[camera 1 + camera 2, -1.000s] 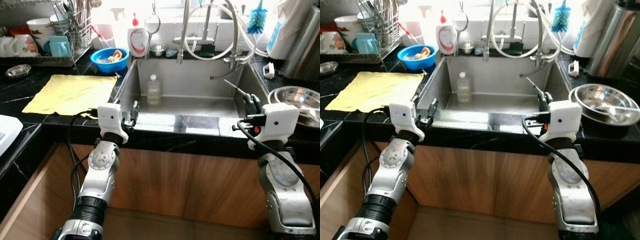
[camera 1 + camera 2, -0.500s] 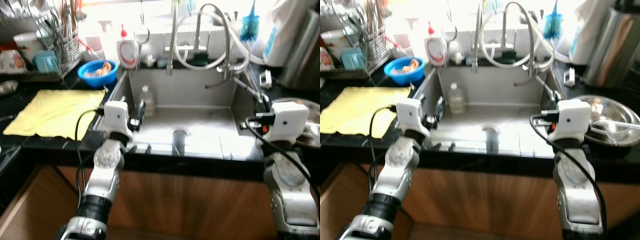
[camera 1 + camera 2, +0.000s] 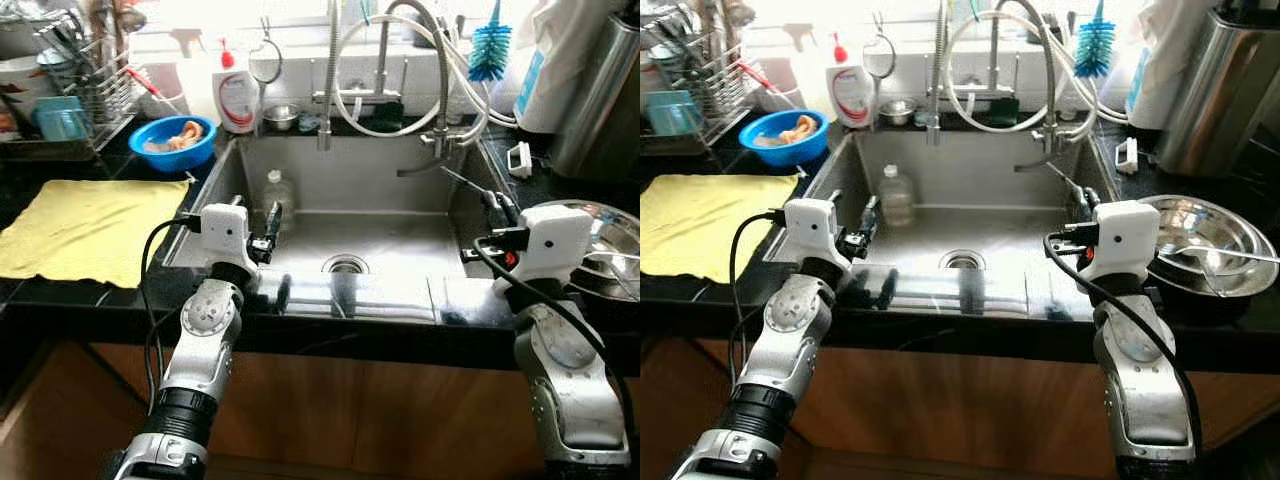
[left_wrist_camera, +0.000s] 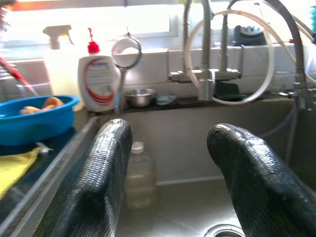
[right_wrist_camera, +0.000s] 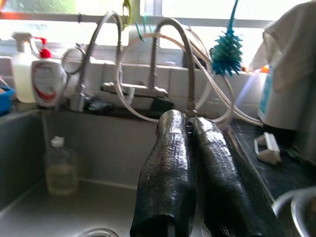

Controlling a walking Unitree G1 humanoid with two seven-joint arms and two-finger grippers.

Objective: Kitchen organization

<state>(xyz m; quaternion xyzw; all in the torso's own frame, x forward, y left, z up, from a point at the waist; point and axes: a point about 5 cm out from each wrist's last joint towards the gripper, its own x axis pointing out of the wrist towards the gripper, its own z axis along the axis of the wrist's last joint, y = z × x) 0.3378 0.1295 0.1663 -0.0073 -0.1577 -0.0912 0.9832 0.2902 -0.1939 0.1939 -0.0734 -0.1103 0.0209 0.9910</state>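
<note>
While both arms reach over the sink's front rim (image 3: 350,300), the left gripper (image 3: 272,222) hangs at 9 o'clock with fingers spread, empty, and the right gripper (image 3: 497,206) at 3 o'clock is clenched on a thin metal utensil. Between them the basin lies open around the drain (image 3: 345,264); a plastic bottle (image 3: 277,190) stands at 11 o'clock against the far wall.

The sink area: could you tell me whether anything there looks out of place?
One thing: a small clear bottle stands upright inside the sink, against its back-left corner, rather than on the counter. Nothing looks spilled or damaged. The left gripper hovers near it, fingers open.
</note>
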